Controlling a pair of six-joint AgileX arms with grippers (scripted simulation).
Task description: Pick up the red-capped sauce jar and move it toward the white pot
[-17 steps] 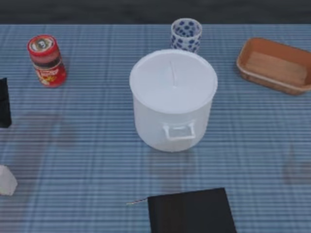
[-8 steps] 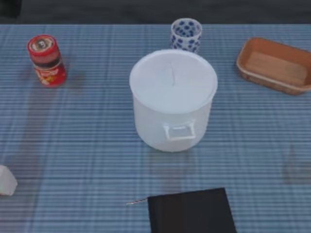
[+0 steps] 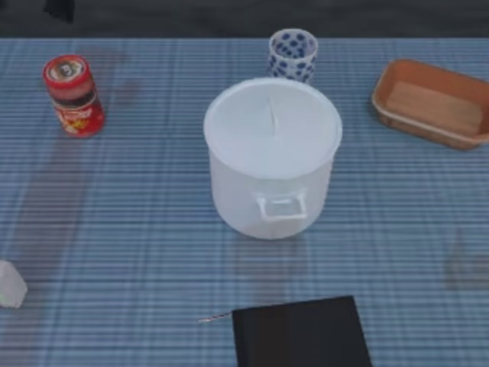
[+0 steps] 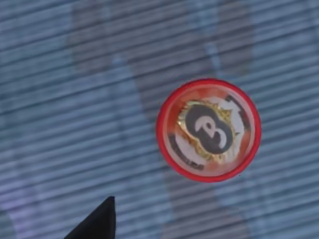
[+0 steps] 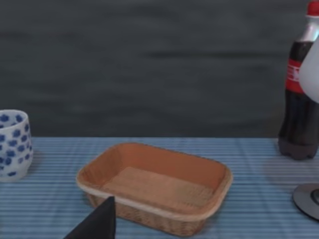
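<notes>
The red-capped sauce jar (image 3: pixel 72 95) stands upright at the table's far left. The left wrist view looks straight down on its red cap (image 4: pixel 208 130). My left gripper (image 3: pixel 59 9) shows only as a dark piece at the top edge, high above and just behind the jar, touching nothing. One black finger (image 4: pixel 102 219) of it shows, with nothing against it, and the gripper is open. The white pot (image 3: pixel 273 157), lidded and with its handle toward the front, stands in the middle. My right gripper is out of the top view; one of its fingers (image 5: pixel 99 221) points at the basket.
A white cup with blue dots (image 3: pixel 293 53) stands just behind the pot. A brown basket (image 3: pixel 432 102) lies at the far right. A black book (image 3: pixel 302 332) lies at the front edge, and a small white object (image 3: pixel 9 284) at the left edge. A cola bottle (image 5: pixel 299 99) stands beyond the basket.
My left gripper's dark shape left the table's left edge, rose to the top left corner, then shifted right above the jar. Its shadow followed toward the jar. Nothing on the table moved.
</notes>
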